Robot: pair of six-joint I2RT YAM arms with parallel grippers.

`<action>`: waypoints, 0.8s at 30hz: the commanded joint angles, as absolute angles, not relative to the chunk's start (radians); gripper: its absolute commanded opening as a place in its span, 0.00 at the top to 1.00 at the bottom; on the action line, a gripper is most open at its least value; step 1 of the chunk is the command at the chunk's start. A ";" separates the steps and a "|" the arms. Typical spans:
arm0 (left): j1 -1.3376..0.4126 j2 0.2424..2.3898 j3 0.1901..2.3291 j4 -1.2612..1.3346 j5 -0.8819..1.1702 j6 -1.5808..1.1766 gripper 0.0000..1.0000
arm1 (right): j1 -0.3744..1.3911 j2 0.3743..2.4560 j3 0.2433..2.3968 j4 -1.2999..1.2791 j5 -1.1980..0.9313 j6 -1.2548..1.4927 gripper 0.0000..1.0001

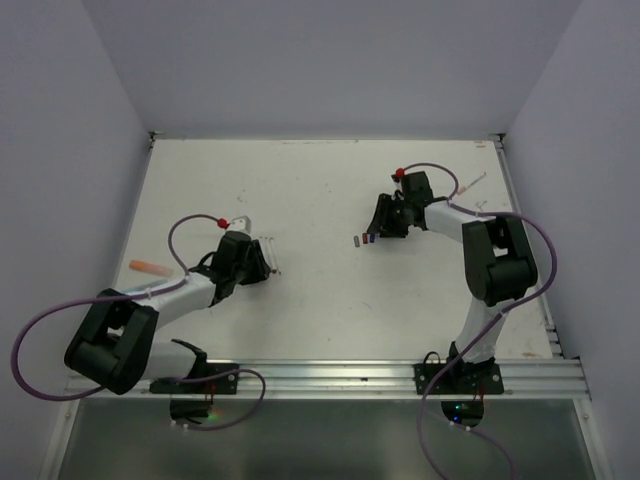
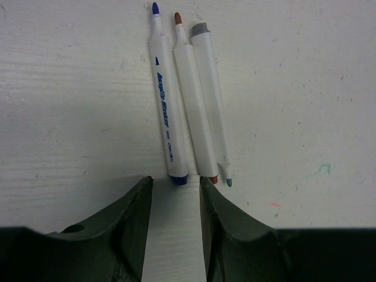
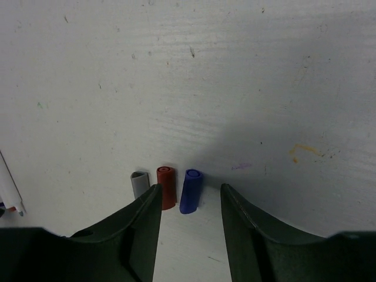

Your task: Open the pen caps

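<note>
Three pen caps lie side by side in the right wrist view: grey (image 3: 140, 184), dark red (image 3: 167, 187) and blue (image 3: 191, 190). They show as small specks in the top view (image 1: 365, 239). My right gripper (image 3: 189, 189) is open and empty; the blue cap lies just beyond the gap between its tips. Three white pen barrels (image 2: 194, 106) lie uncapped in the left wrist view, showing blue (image 2: 155, 9), red-brown (image 2: 177, 17) and teal (image 2: 228, 182) tips. My left gripper (image 2: 175, 183) is open and empty, its tips at the pens' near ends.
An orange marker (image 1: 150, 267) lies at the table's left side. A thin white pen (image 1: 472, 182) lies near the back right corner. A white pen barrel (image 3: 8, 188) shows at the left edge of the right wrist view. Walls enclose the table (image 1: 320, 190).
</note>
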State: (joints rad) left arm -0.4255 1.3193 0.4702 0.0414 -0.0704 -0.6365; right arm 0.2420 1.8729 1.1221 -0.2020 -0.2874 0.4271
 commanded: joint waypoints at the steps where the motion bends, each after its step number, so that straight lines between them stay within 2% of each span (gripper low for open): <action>1: -0.419 1.283 0.449 0.018 -0.066 -0.647 0.59 | 0.244 1.823 1.143 -0.179 -0.296 0.422 0.50; 7: -0.419 1.224 0.453 0.002 -0.052 -0.643 0.57 | 0.245 1.711 1.100 -0.179 -0.207 0.439 0.35; 9: -0.417 1.203 0.459 0.002 -0.045 -0.641 0.56 | 0.245 1.666 1.100 -0.199 -0.155 0.440 0.20; 14: -0.419 1.152 0.465 0.002 -0.020 -0.637 0.55 | 0.241 1.592 1.104 -0.264 0.073 0.465 0.18; 17: -0.419 1.120 0.477 0.002 -0.006 -0.629 0.54 | 0.213 1.588 1.127 -0.293 0.213 0.502 0.30; 23: -0.419 1.059 0.442 0.102 0.064 -0.666 0.53 | 0.120 1.678 1.224 -0.310 0.357 0.570 0.23; 24: -0.420 1.052 0.433 0.119 0.075 -0.673 0.52 | 0.101 1.698 1.253 -0.311 0.360 0.604 0.24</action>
State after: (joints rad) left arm -0.4255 1.0847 0.4538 0.0219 0.0135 -0.6472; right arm 0.1555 1.6520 1.1751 -0.2981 0.2226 0.5224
